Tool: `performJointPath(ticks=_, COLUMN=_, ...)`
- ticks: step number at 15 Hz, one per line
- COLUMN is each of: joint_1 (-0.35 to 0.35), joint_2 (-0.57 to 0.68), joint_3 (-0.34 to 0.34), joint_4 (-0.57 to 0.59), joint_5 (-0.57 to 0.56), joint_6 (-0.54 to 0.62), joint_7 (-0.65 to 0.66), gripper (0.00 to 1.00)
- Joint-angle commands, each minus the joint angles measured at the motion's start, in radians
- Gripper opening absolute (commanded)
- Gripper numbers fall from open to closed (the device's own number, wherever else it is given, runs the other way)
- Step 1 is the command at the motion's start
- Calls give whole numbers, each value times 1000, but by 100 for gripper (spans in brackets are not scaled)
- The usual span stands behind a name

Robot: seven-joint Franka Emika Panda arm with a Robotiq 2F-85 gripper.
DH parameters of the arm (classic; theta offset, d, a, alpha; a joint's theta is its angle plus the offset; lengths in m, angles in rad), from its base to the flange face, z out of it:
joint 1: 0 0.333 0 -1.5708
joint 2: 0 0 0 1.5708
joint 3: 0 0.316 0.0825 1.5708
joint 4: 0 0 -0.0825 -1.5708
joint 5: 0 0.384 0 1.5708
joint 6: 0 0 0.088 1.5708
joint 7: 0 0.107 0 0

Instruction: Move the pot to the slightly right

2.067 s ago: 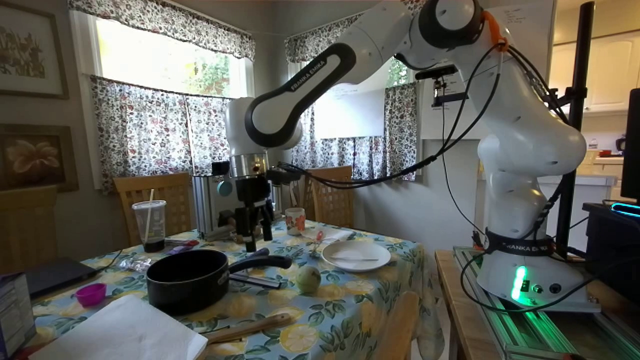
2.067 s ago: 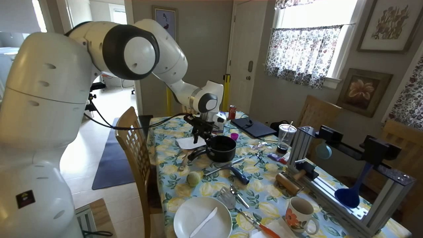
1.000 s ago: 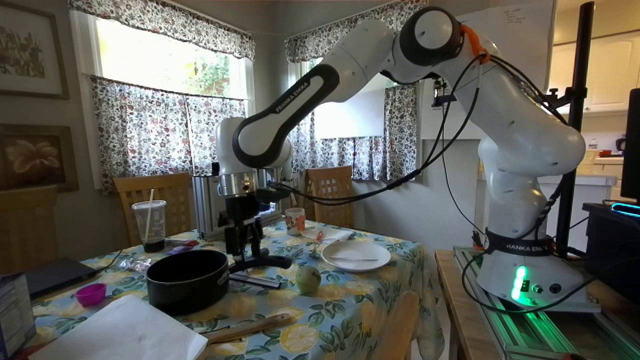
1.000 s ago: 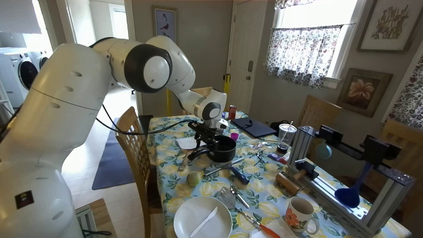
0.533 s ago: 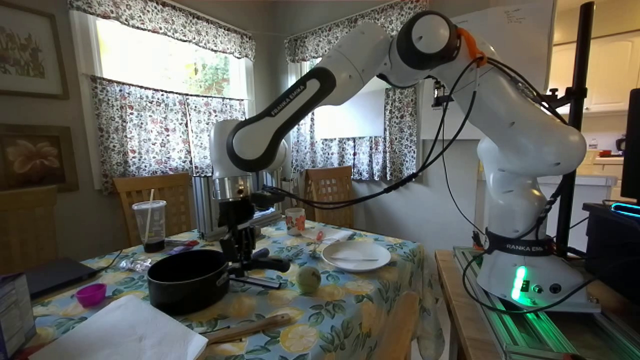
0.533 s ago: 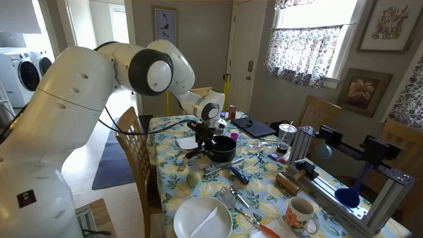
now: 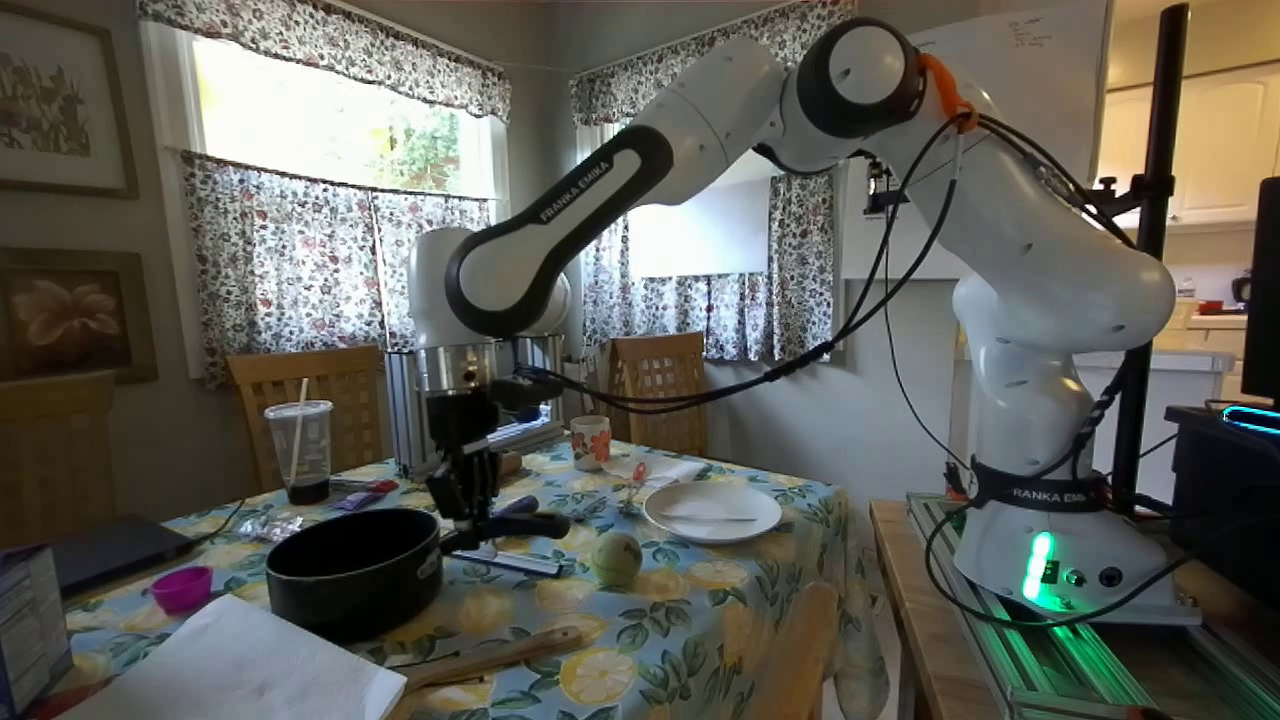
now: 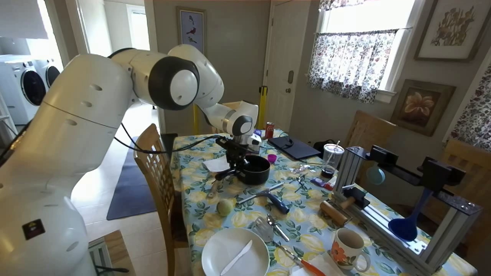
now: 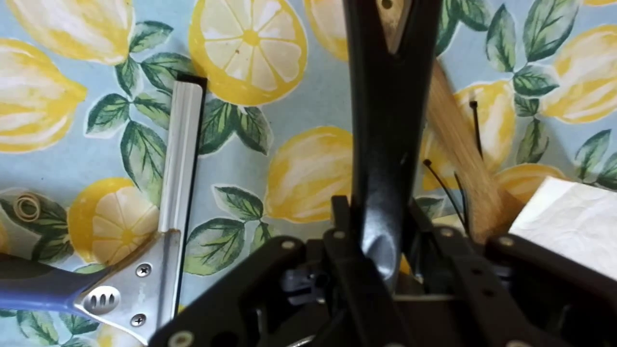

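Note:
The pot (image 7: 355, 590), a black round pan with a long handle (image 9: 393, 120), stands upright at the table's left part in an exterior view. It also shows near the middle in an exterior view (image 8: 253, 176). My gripper (image 9: 378, 212) points down, its fingers on both sides of the handle, shut on it close to the pot's body. In both exterior views the gripper (image 7: 463, 530) sits beside the pot's rim, over the handle's root. The pot's body is out of the wrist view. Whether its base touches the cloth, I cannot tell.
A squeegee (image 9: 181, 159) with a blue handle and a wooden utensil (image 9: 453, 125) flank the handle. White paper (image 7: 240, 660) lies close to the pot, with a pink cup (image 7: 182, 589) behind. A round ball-like thing (image 7: 616, 558) and a white plate (image 7: 712, 500) lie nearer the arm's base.
The gripper came down over the handle and closed on it. In the last half second the pot shifted with it, slightly left and nearer in one view; the paper's edge shifted slightly too.

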Motion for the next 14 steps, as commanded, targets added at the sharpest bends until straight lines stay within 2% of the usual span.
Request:
performJointPath(ticks=1, joint_1=23, joint_2=-45, joint_3=-13, joint_4=3, joint_5=-20, joint_6=-5, joint_7=58, gripper=7)
performJointPath(ticks=7, joint_1=41, joint_2=-136, joint_3=-37, joint_4=-27, joint_5=-63, joint_6=16, joint_7=140, gripper=7)
performJointPath(ticks=14, joint_1=35, joint_2=-160, joint_3=-40, joint_4=-34, joint_5=-79, joint_6=20, joint_7=177, gripper=7)
